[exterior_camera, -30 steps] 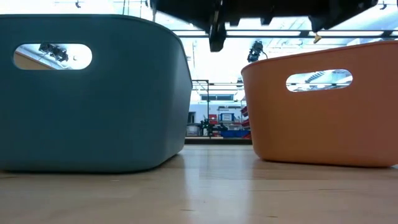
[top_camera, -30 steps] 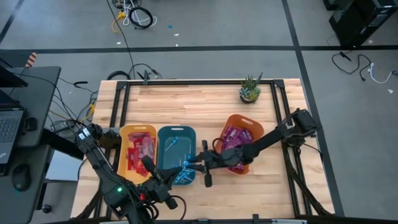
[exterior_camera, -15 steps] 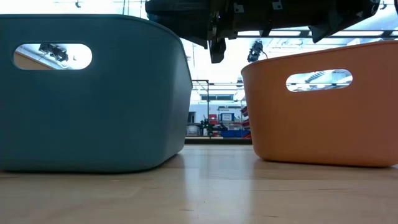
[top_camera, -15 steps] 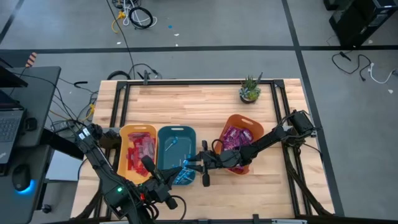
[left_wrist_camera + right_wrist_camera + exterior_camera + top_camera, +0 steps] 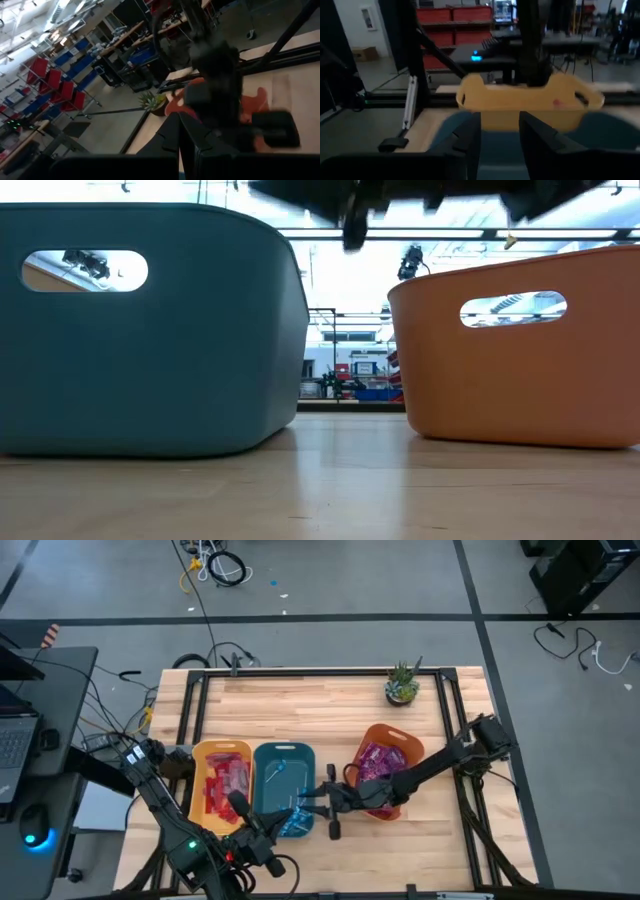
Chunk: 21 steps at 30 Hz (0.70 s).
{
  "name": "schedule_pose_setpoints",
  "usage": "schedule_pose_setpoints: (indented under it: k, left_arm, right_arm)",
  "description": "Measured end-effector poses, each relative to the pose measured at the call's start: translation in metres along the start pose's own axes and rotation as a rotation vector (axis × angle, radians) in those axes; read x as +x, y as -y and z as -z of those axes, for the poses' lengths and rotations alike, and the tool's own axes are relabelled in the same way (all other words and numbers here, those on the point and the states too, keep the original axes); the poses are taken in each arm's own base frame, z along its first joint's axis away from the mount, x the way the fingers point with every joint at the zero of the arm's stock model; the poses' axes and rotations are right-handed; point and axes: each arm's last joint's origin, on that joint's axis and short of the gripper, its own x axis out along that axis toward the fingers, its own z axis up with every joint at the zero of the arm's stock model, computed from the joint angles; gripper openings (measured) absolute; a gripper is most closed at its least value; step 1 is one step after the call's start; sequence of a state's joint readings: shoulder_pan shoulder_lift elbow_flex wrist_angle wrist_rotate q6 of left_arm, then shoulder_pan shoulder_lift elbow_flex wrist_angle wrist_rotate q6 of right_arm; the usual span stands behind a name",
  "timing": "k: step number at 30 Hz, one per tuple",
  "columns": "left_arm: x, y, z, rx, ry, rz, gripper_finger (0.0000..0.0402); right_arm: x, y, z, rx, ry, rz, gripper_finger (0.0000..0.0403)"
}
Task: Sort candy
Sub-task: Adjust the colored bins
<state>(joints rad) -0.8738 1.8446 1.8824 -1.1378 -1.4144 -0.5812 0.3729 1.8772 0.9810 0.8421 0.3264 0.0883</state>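
Note:
Three bins stand in a row on the table: a yellow bin (image 5: 197, 790) with red candy packets (image 5: 226, 783), a teal bin (image 5: 262, 790) with blue lollipops (image 5: 291, 822), and an orange bin (image 5: 400, 740) with purple packets (image 5: 379, 760). My right gripper (image 5: 305, 804) hangs level over the teal bin's near right part. It is open, and nothing shows between its fingers (image 5: 470, 137). My left gripper (image 5: 268, 828) waits at the table's near edge, raised, by the teal bin's near end. Its fingers (image 5: 182, 145) are shut on nothing.
A small potted plant (image 5: 402, 683) stands at the far right of the table. A black frame (image 5: 440, 710) runs around the work area. In the low view a strip of bare wood (image 5: 350, 430) lies between the teal bin (image 5: 150, 330) and the orange bin (image 5: 520, 360).

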Motion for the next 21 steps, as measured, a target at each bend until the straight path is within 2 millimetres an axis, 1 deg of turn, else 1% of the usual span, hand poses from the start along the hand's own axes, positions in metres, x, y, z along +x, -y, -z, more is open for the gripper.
schedule_pose_setpoints:
  k: [3, 6, 10, 13, 15, 17, 21]
  left_arm:
    - [0.000, 0.002, -0.001, -0.027, -0.010, 0.022, 0.0001]
    - [0.000, 0.003, -0.001, -0.030, -0.024, 0.045, 0.0001]
    - [0.000, 0.004, -0.002, -0.051, -0.026, 0.057, 0.0001]
    - [0.000, 0.004, -0.003, -0.064, -0.025, 0.059, 0.0001]
    - [0.000, 0.005, -0.004, -0.077, -0.023, 0.060, 0.0001]
    - [0.001, 0.005, -0.004, -0.085, -0.022, 0.061, 0.0001]
    - [0.001, 0.005, -0.005, -0.094, -0.021, 0.063, 0.0001]
  right_arm:
    - [-0.013, -0.005, -0.022, -0.066, -0.015, 0.011, 0.0119]
    - [-0.034, -0.011, -0.043, -0.147, -0.089, 0.048, 0.0119]
    - [-0.072, -0.017, -0.070, -0.218, -0.191, 0.100, 0.0119]
    - [-0.105, -0.016, -0.086, -0.224, -0.273, 0.139, 0.0119]
    - [-0.128, -0.009, -0.096, -0.175, -0.318, 0.198, 0.0118]
    - [-0.150, 0.003, -0.103, -0.085, -0.366, 0.270, 0.0114]
    - [-0.181, 0.031, -0.106, 0.120, -0.458, 0.419, 0.0101]
